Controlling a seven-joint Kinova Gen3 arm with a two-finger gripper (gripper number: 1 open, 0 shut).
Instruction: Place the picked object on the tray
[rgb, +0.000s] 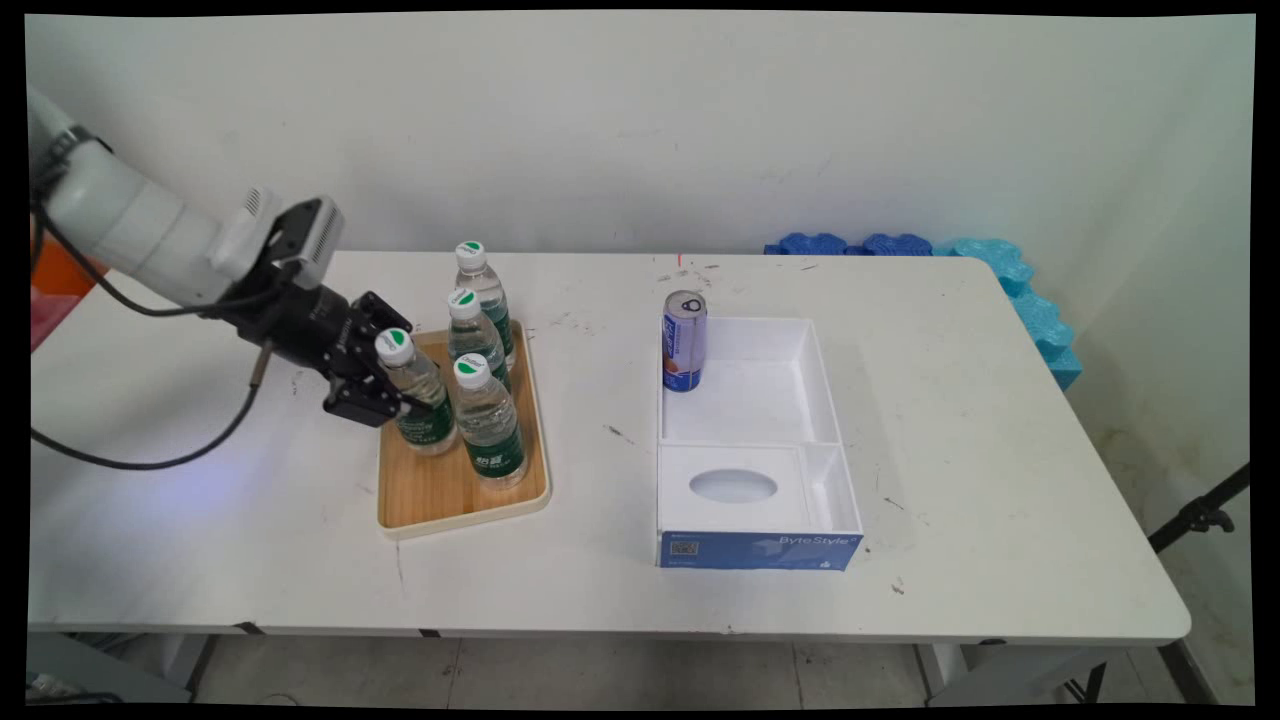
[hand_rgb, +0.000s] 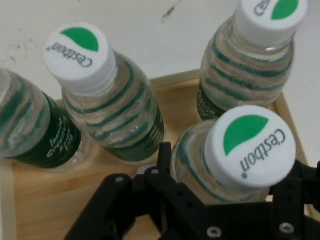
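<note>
The black two-finger gripper comes in from the left, tilted down toward the right, and it's sitting right at the leftmost clear plastic water bottle with the white-and-green cap and green label. In the hand view that same bottle sits between the two fingers, one finger against its left flank and the other linkage showing past its right side, so I'd say the jaws are closed around the bottle's body just under the shoulder (can't swear how hard it's squeezing, but there's no gap visible).

The bottle stands upright, long axis vertical, on the left side of the light wooden rectangular tray, and the gripper straddles it from the left, roughly crosswise to that axis.

Three more of the same bottles share the tray: one just to the right and slightly nearer, one behind it, and the far one at the tray's back edge. They're packed close, the neighbours just beside the held one.

Well off to the right on the white bench is a white open box with a blue front edge and an oval cutout, with a tall slim blue-and-silver drink can standing at its far left corner.
</note>
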